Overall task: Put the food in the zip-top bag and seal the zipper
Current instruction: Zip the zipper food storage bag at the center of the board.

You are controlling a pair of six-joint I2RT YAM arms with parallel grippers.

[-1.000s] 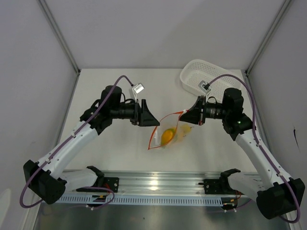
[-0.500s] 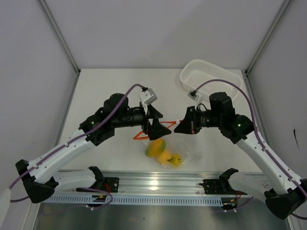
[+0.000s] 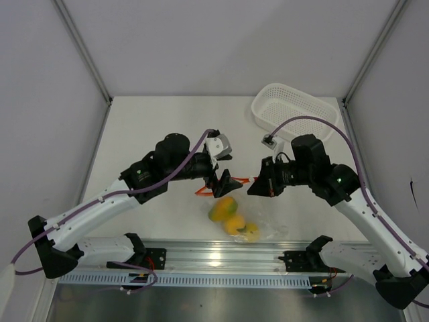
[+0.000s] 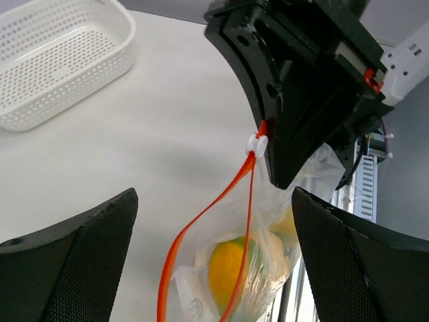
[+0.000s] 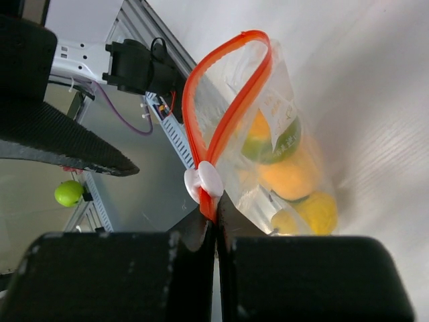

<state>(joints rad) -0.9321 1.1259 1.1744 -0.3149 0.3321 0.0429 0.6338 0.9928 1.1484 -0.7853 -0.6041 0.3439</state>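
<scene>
The clear zip-top bag [image 3: 241,218] hangs from my right gripper [image 3: 259,186], its bottom near the table's front edge. That gripper [image 5: 214,218] is shut on one end of the red-orange zipper [image 5: 228,114], just below the white slider [image 5: 204,181]. The zipper [image 4: 201,221] gapes in a loop. All the food lies inside: a green-patched mango [image 3: 222,208], a second orange one [image 3: 234,225] and a yellow lemon piece [image 3: 251,232]. My left gripper [image 3: 224,183] stands wide open facing the bag's mouth, its fingers [image 4: 74,261] on either side and clear of the zipper.
A white perforated basket [image 3: 291,107] sits at the back right of the table. The aluminium rail [image 3: 221,258] with both arm bases runs along the near edge, just in front of the bag.
The right gripper has come nearer the front edge and the left one has moved to the right. The left gripper has opened wide. The bag now hangs lower, with the food bunched at its bottom.
</scene>
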